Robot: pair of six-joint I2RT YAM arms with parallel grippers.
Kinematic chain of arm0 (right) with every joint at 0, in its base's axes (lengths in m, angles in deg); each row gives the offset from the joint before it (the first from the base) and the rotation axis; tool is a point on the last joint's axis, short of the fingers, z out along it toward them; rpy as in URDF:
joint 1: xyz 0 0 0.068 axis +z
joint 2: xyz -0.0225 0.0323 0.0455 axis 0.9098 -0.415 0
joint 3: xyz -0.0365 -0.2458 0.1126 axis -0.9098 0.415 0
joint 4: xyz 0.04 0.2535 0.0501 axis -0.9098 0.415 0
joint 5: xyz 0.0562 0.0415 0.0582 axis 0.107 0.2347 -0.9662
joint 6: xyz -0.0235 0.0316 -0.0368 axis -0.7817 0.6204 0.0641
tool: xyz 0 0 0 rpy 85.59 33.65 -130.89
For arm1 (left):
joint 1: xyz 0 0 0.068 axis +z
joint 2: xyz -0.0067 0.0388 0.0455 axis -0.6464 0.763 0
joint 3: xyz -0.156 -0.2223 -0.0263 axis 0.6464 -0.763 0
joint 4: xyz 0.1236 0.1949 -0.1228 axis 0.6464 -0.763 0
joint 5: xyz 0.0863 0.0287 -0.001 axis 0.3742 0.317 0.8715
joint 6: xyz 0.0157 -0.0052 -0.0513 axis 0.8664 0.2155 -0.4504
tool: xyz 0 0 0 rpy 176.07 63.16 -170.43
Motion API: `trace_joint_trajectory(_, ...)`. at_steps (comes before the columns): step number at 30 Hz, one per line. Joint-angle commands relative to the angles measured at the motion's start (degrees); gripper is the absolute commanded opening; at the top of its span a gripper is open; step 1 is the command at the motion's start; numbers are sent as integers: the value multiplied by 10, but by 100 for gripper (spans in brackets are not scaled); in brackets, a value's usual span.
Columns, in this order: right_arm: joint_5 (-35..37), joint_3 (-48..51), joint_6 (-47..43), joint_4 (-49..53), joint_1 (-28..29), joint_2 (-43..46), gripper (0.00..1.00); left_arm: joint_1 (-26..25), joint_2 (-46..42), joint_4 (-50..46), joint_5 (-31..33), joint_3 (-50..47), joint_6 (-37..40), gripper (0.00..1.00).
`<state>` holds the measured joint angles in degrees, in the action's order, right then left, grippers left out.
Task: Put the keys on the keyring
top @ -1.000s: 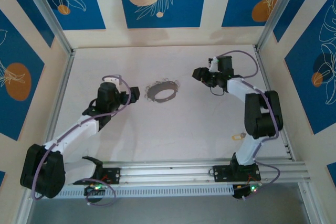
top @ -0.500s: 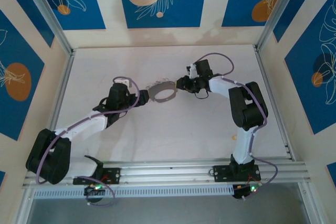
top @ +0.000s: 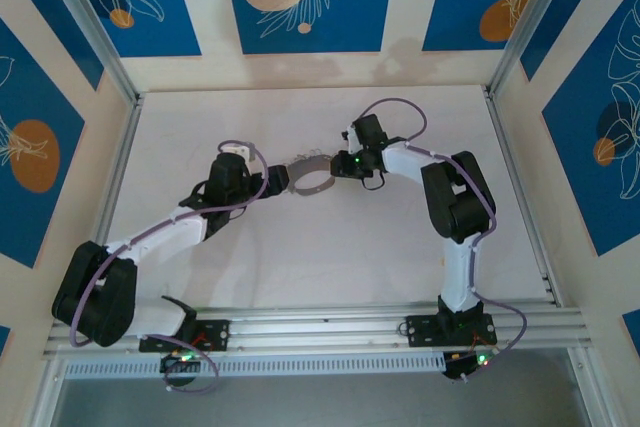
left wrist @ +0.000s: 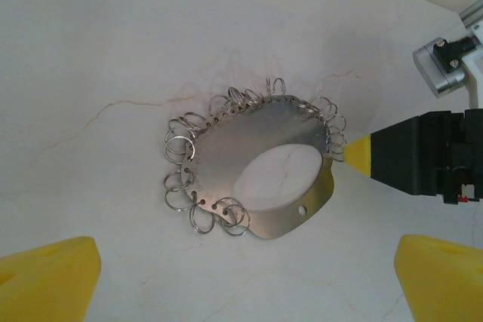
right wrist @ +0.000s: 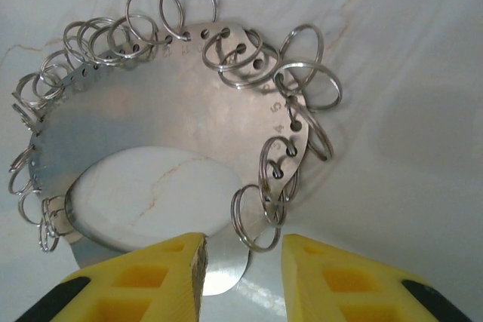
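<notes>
The keyring is a silver metal plate [top: 312, 176] with an oval hole and several small split rings [left wrist: 181, 148] hung round its rim, lying flat mid-table. My left gripper [top: 262, 185] sits just left of it, open; its yellow fingertips [left wrist: 49, 277] stand wide apart short of the plate [left wrist: 219, 148]. My right gripper [top: 340, 164] is at the plate's right edge, open with a narrow gap. The plate's rounded tab [right wrist: 226, 262] and one ring [right wrist: 260, 216] lie between its yellow fingers [right wrist: 151, 277]. The key with the yellow-orange head is out of view.
The white marbled tabletop [top: 300, 267] is bounded by metal frame posts and cream walls with blue panels. The right arm's upper link [top: 455, 202] rises over the right half. My right gripper's black body and yellow tip [left wrist: 358, 154] reach in beside the plate in the left wrist view.
Both arms have closed in on the plate. The right gripper moved a little left to the plate's right edge. The left gripper advanced right to its left edge.
</notes>
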<state>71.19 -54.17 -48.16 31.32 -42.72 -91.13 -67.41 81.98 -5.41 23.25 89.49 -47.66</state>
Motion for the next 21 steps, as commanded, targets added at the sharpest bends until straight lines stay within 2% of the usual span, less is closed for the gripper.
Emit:
trace_joint_trajectory(1, 24, -22, -21, 23, 3, -13, 33, -6, 5, 13, -14, 13, -7, 100)
trace_joint_trajectory(15, 21, -49, -28, 28, 2, -39, 25, -7, 3, 12, -16, 14, -4, 100)
trace_joint_trajectory(21, 15, -51, -32, 30, 1, -38, 16, -6, 5, 13, -16, 14, -6, 100)
